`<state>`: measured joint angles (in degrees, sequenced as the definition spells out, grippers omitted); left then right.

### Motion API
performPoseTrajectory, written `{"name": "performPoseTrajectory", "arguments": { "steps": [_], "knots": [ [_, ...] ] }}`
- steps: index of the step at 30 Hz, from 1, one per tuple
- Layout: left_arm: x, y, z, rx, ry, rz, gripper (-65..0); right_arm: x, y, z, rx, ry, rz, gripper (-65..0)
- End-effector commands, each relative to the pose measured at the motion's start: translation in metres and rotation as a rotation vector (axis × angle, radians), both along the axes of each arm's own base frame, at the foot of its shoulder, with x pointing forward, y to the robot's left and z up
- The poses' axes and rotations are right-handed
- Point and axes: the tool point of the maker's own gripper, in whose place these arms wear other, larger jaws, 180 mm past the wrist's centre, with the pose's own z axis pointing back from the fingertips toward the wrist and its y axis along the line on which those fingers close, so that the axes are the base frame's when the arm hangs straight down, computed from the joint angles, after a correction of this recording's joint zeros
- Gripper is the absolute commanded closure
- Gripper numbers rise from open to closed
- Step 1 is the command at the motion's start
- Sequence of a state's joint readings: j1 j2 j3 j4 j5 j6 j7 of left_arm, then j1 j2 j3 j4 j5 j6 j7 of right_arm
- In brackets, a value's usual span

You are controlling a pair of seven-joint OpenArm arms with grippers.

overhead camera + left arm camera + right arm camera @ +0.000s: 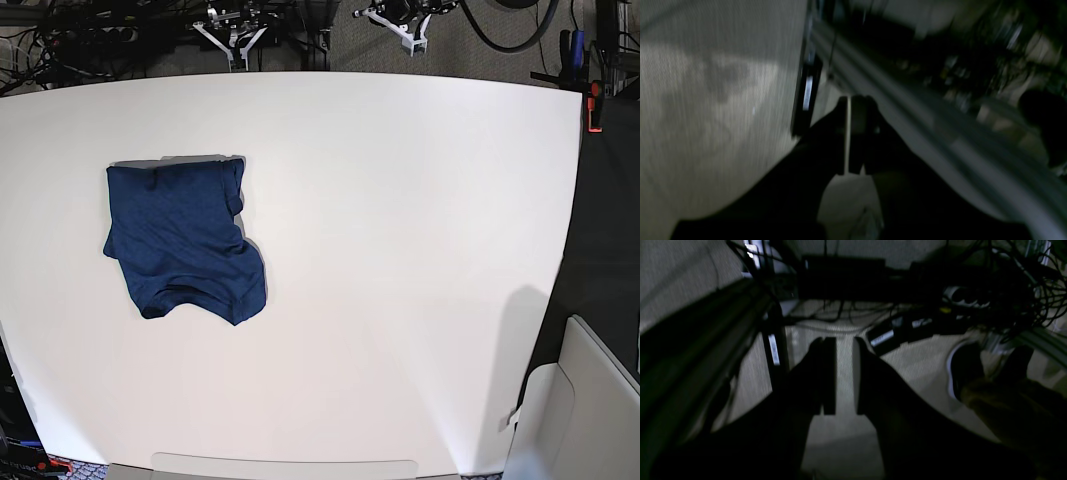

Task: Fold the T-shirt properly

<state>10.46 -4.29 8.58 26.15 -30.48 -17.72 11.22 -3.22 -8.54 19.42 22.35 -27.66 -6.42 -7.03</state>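
Resting beyond the table (400, 250), left tool (850, 100) closed, right tool (843, 341) parted, T-shirt (185, 240) untouched

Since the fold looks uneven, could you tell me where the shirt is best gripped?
Probably the near corner of the shirt, approached from the table's front: it juts out past the bundle, lies flat, with bare table around it for fingers to slide under.

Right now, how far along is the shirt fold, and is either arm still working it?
Done, by the look of it: the T-shirt lies in a compact folded bundle on the table's left half, its lower edge a bit uneven. In hand: nothing. The left gripper is shut and empty, the right gripper slightly open and empty, both off the table. Left: perhaps tidying that lower edge.
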Motion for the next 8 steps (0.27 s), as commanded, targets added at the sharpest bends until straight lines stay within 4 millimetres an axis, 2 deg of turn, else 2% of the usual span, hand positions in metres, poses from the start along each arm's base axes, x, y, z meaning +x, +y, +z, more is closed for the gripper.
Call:
{"name": "performPoseTrajectory", "arguments": {
  "steps": [1, 5, 8],
  "knots": [
    [0.000, 0.000, 0.001, 0.002, -0.017, 0.007, 0.0, 0.005, -0.003, 0.002, -0.022, -0.030, -0.001, -7.0],
    [0.003, 0.001, 0.001, 0.010, -0.040, 0.018, 0.0, 0.007, -0.007, 0.004, -0.052, -0.049, -0.009, -7.0],
    [0.006, -0.011, 0.002, -0.010, -0.045, 0.023, 0.0, 0.004, -0.007, 0.003, -0.051, -0.044, -0.013, -7.0]
  ]
}}
